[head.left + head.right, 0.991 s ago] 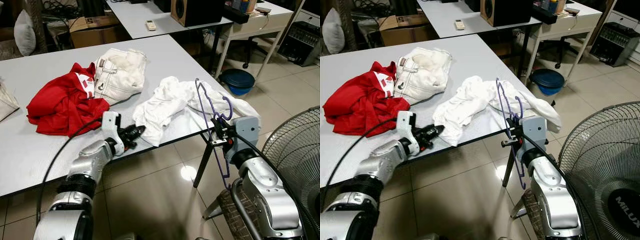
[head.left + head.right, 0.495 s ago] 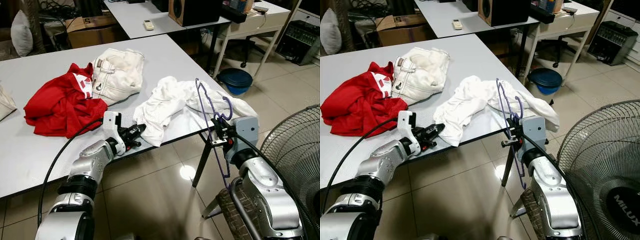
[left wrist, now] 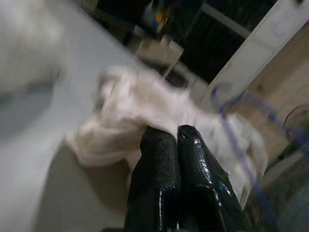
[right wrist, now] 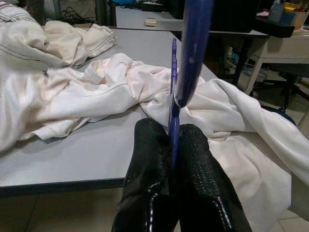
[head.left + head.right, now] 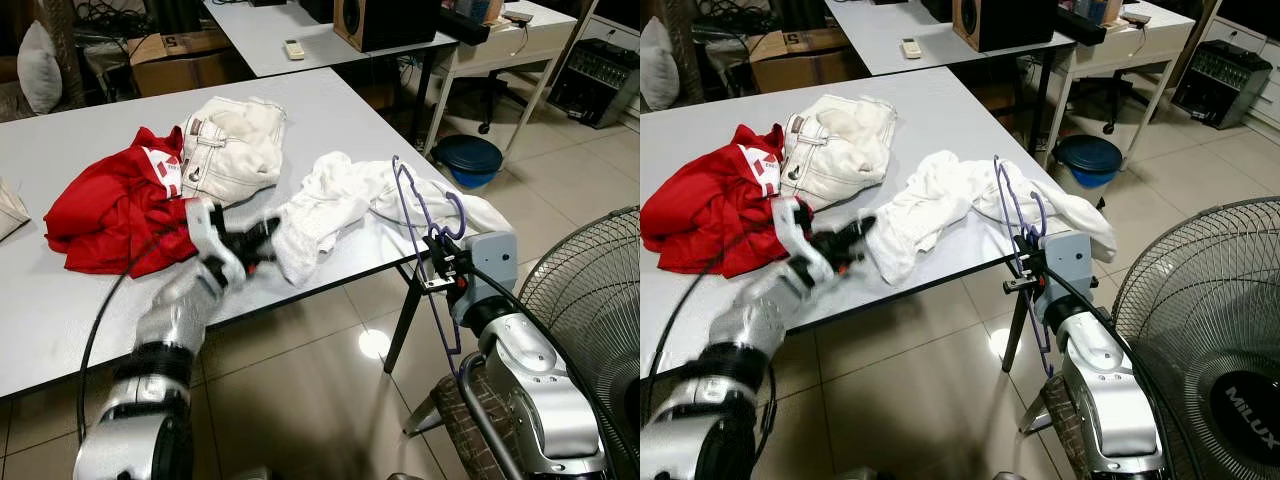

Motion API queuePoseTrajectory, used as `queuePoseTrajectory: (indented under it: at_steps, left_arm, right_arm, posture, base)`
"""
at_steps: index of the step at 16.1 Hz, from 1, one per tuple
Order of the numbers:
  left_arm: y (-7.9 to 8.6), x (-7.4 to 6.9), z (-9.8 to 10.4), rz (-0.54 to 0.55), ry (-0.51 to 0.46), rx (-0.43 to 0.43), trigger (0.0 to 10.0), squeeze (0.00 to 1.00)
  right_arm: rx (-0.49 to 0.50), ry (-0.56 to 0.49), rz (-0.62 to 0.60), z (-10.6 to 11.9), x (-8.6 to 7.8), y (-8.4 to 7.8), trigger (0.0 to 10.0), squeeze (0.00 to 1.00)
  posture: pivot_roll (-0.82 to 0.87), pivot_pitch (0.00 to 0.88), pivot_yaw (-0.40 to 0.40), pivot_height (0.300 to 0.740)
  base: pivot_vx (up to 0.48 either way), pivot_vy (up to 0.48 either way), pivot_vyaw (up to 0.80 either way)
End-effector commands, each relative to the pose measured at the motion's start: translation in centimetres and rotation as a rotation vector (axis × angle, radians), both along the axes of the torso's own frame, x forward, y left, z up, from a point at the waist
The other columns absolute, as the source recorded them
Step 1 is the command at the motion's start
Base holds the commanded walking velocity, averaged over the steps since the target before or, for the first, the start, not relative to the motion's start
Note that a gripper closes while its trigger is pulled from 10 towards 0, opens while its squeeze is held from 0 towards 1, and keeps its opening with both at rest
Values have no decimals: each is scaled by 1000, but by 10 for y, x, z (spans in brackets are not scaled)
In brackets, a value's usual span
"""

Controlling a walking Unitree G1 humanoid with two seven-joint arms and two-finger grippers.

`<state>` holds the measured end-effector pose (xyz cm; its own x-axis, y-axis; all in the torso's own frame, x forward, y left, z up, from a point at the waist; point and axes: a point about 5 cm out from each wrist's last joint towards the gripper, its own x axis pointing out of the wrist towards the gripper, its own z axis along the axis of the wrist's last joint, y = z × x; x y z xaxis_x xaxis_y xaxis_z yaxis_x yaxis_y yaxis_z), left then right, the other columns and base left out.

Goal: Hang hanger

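Holding the purple hanger point(image 5: 420, 245) is your right gripper point(image 5: 437, 262), fingers pinched on the thin bar beside the table's point(image 5: 60, 310) near edge; the wrist view shows the bar point(image 4: 174, 96) clamped between the two black fingers point(image 4: 145, 159). The hanger stands roughly upright, its hook above the gripper and its lower end hanging below, past the table edge. Just ahead of that gripper lies the white shirt point(image 5: 340, 200), crumpled on the table, one part draped over the corner.

Your left gripper point(image 5: 262, 238) is at the shirt's near edge, blurred in the head views, so it is in motion. Its fingers point(image 3: 159, 164) look pressed together with the shirt's edge pinched between the tips.

Judging from this, you are at the step of getting the garment onto the hanger, not yet hanging anything: the shirt is held by the left gripper and the hanger is outside it. The next move probably calls for the left gripper to stay shut and lift the shirt while the right one feeds a hanger arm in.

Beyond the left gripper sit cream trousers point(image 5: 235, 150) and a red garment point(image 5: 110, 210), touching each other. A blue bin point(image 5: 473, 160) stands on the floor beyond the right gripper; its contents cannot be made out. A fan point(image 5: 590, 300) is close on the right.
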<state>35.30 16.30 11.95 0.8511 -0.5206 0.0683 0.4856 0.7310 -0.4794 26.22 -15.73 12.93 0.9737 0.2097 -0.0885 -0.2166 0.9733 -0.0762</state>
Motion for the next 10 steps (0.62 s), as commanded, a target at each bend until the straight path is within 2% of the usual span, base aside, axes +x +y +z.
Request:
queuePoseTrajectory:
  at_steps: [1,2,3,4,5,6,7,8,9,10]
  left_arm:
    - [3,12,32,9,-114,-5,0,0]
    - [5,21,46,24,-140,9,0,0]
    - [11,37,80,65,-217,51,0,0]
    - [14,41,93,79,-247,61,0,0]
    - [25,52,170,143,-457,31,0,0]
    - [29,52,192,153,-519,15,0,0]
    - [34,46,236,155,-670,1,0,0]
    - [34,44,242,142,-700,37,0,0]
    - [34,44,239,140,-693,73,0,0]
    - [32,48,221,137,-645,129,0,0]
  right_arm:
    - [-1,-25,2,5,4,2,10000,0]
    - [0,-28,4,5,5,3,10000,0]
    - [3,-40,7,7,8,5,10000,0]
    - [5,-45,8,8,9,5,10000,0]
    - [11,-71,-5,13,12,5,10000,0]
    - [14,-78,-12,14,12,4,10000,0]
    - [24,-101,-41,16,11,0,10000,0]
    - [31,-112,-58,17,10,-2,10000,0]
    - [34,-113,-64,17,10,-2,10000,0]
    - [34,-113,-66,16,9,-1,10000,0]
  posture:
    - [-131,0,58,740]
    - [-130,0,58,740]
    - [-125,0,59,740]
    - [-125,0,60,740]
    - [-125,0,68,740]
    - [-124,0,72,740]
    - [-128,0,83,740]
    - [-130,0,90,740]
    - [-131,0,93,740]
    - [-129,0,94,740]
  base:
    - [0,0,0]
    - [0,0,0]
    - [0,0,0]
    - [0,0,0]
    - [0,0,0]
    - [0,0,0]
    - [0,0,0]
    - [0,0,0]
    - [0,0,0]
    - [0,0,0]
